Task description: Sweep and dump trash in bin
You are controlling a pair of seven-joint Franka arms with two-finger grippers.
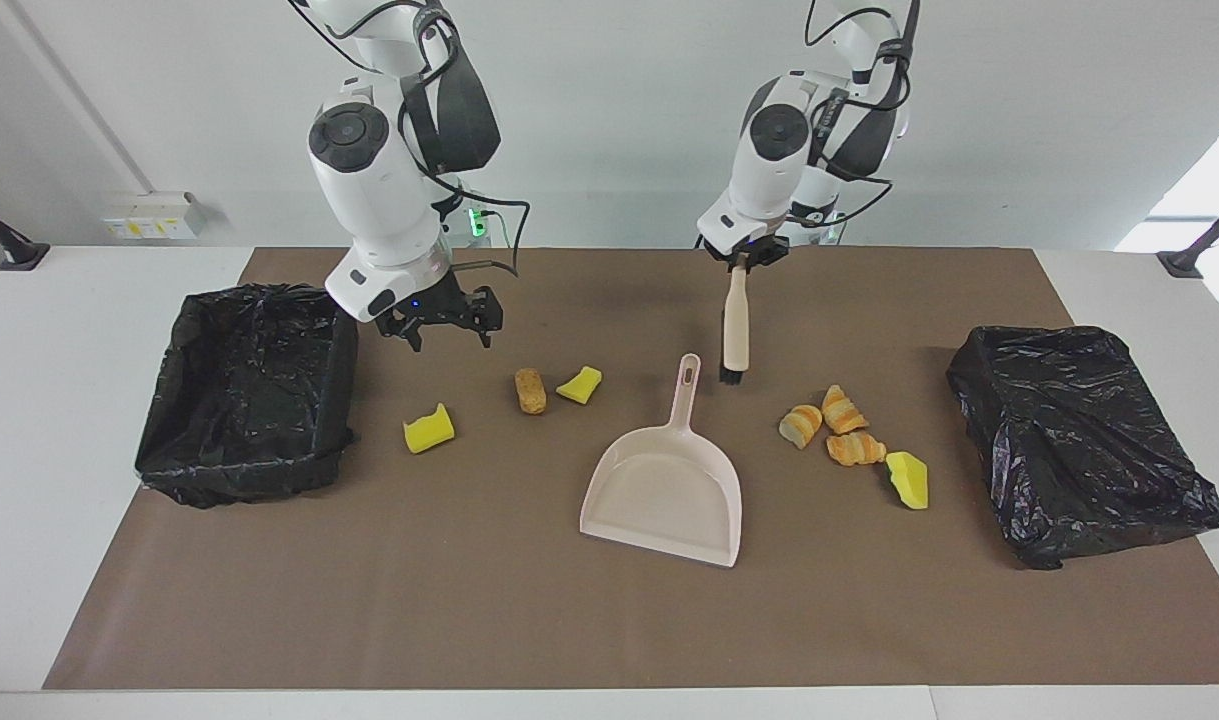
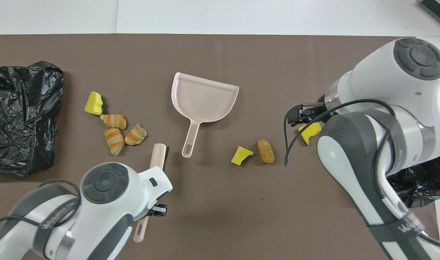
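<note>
Left gripper (image 1: 739, 259) clamped tight on the handle of a beige hand brush (image 1: 735, 329), raised above the brown mat (image 1: 469, 600). Brush held nearly level, dark bristles at the far end, over the mat just beside the dustpan handle and toward the croissant pieces. Seen from overhead, brush body (image 2: 157, 159) poking out from under the left wrist, its handle tip showing below the wrist.

Right gripper (image 1: 447, 322) up in the air with fingers spread wide, nothing between them, over the mat near the open black-lined bin (image 1: 244, 390). From overhead, right gripper (image 2: 300, 115) partly covering one yellow sponge chunk (image 2: 311, 131).

Beige dustpan (image 1: 669, 485) flat on the mat at the middle, handle pointing toward the robots, mouth facing away from them.

Trash in two groups. Toward the right arm's end: a yellow sponge chunk (image 1: 429, 428) closest to the bin, an oblong brown bread roll (image 1: 530, 390), and another yellow sponge chunk (image 1: 580, 384) just beside the roll. Toward the left arm's end: three golden-brown croissant pieces (image 1: 835, 425) bunched together and touching, with a yellow sponge chunk (image 1: 908, 479) just beside them.

A second bin wrapped in black plastic (image 1: 1079, 440) at the left arm's end of the mat, top covered over by the bag. All trash lying on the mat, none in the dustpan or in either bin.
</note>
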